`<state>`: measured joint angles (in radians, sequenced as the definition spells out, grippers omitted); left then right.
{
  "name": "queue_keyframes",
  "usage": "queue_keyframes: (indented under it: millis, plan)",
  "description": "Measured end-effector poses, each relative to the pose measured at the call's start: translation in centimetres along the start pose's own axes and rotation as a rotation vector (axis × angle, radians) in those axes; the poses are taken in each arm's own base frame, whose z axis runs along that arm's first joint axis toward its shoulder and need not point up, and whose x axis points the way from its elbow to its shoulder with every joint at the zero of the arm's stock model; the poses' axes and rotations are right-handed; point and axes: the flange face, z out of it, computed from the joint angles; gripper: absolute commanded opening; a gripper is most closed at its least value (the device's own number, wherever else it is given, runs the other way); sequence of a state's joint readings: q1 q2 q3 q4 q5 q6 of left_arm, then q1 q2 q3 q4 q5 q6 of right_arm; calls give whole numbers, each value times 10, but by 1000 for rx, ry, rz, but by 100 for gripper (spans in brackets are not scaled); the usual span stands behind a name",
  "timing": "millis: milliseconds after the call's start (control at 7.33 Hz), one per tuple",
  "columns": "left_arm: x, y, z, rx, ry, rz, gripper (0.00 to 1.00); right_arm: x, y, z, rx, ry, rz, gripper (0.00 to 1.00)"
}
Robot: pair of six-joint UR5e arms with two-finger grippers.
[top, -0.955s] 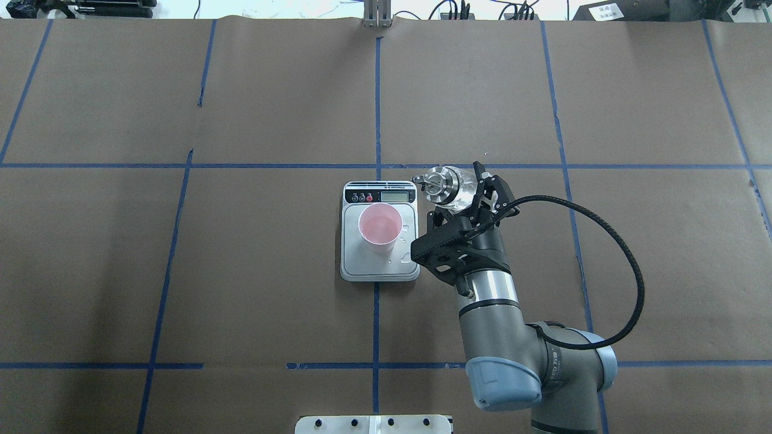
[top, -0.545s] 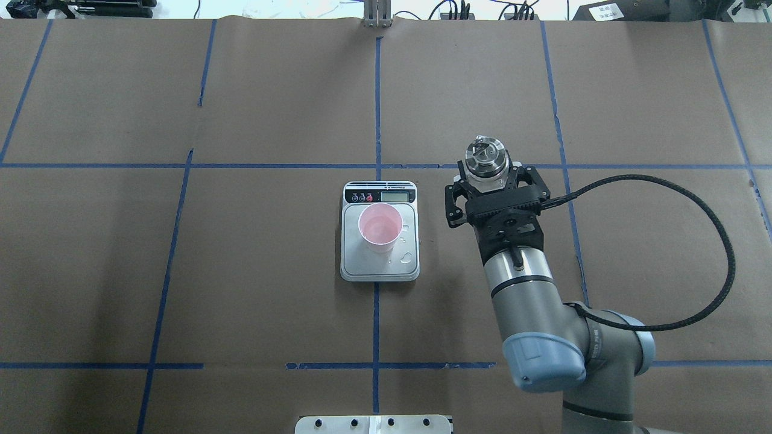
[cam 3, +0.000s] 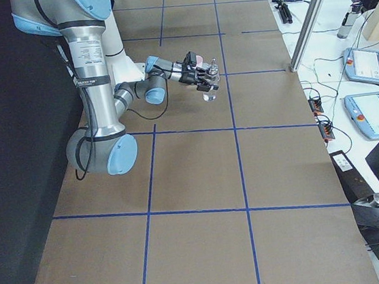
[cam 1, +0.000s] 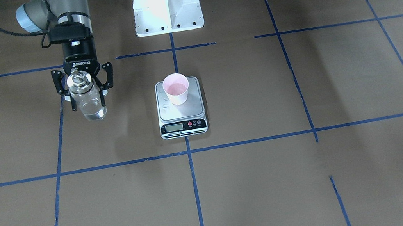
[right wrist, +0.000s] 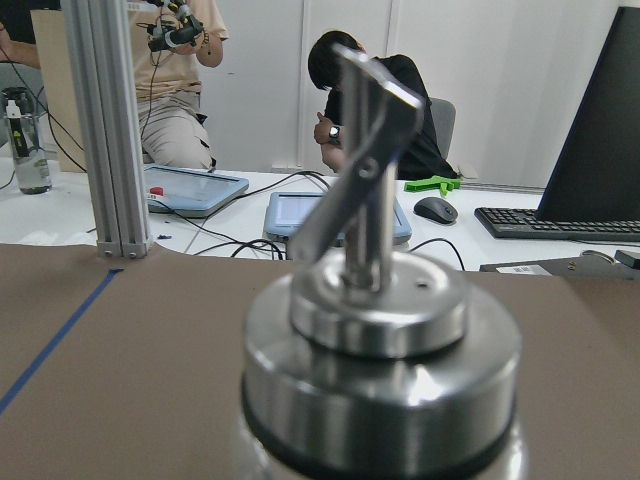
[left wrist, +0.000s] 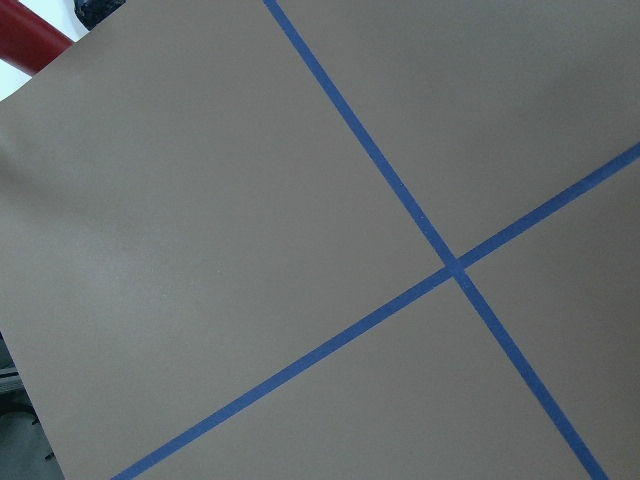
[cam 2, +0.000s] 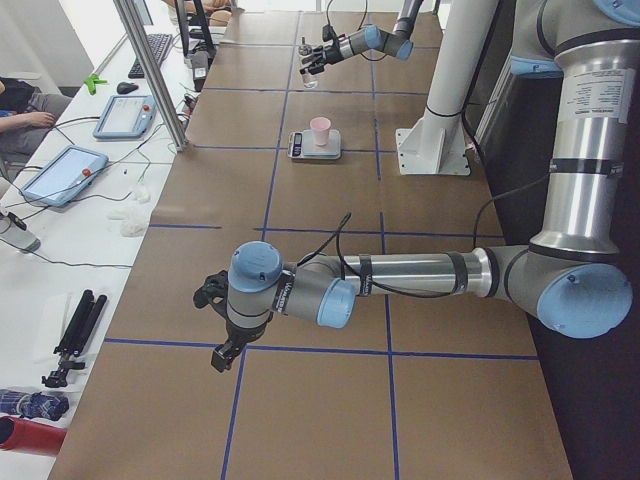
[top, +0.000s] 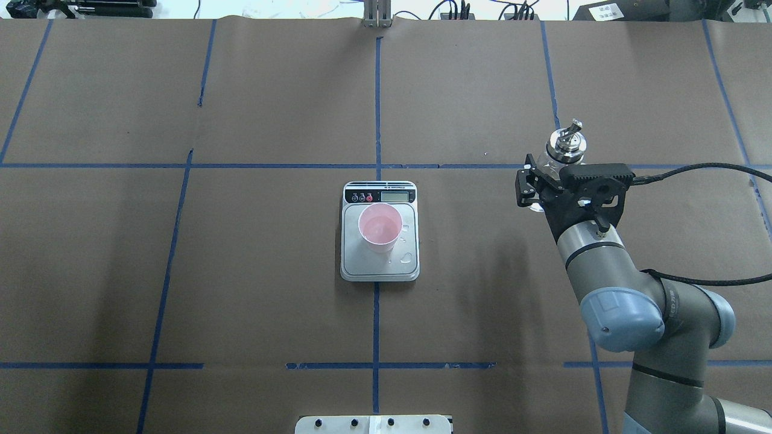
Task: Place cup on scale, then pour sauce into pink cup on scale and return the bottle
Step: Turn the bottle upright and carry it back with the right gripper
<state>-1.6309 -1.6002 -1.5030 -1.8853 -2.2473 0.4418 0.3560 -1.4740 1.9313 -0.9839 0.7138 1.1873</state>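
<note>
moved right, well clear of scale [top: 362, 265]: right hand [cam 1: 87, 99] pinching upright bottle [top: 566, 146]. cup [top: 380, 227] stands on scale. left hand [cam 2: 220, 352]: grip cannot be told.

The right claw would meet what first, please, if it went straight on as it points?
The right claw holds the bottle; beyond it the way over the table looks free, depth unclear.

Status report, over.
Right claw shut on upright clear glass metal-spouted bottle. Pale pink cup sits on square steel scale. Droplets on scale. Left claw state unclear.
</note>
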Motion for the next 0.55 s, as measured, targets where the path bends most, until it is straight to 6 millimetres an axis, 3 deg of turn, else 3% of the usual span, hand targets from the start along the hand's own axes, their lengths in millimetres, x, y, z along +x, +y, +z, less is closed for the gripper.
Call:
queue_keyframes:
  millis: [545]
  plan:
    - [1, -2, -3, 6, -4, 4, 100, 39, 43, 40, -7, 76, 58, 0]
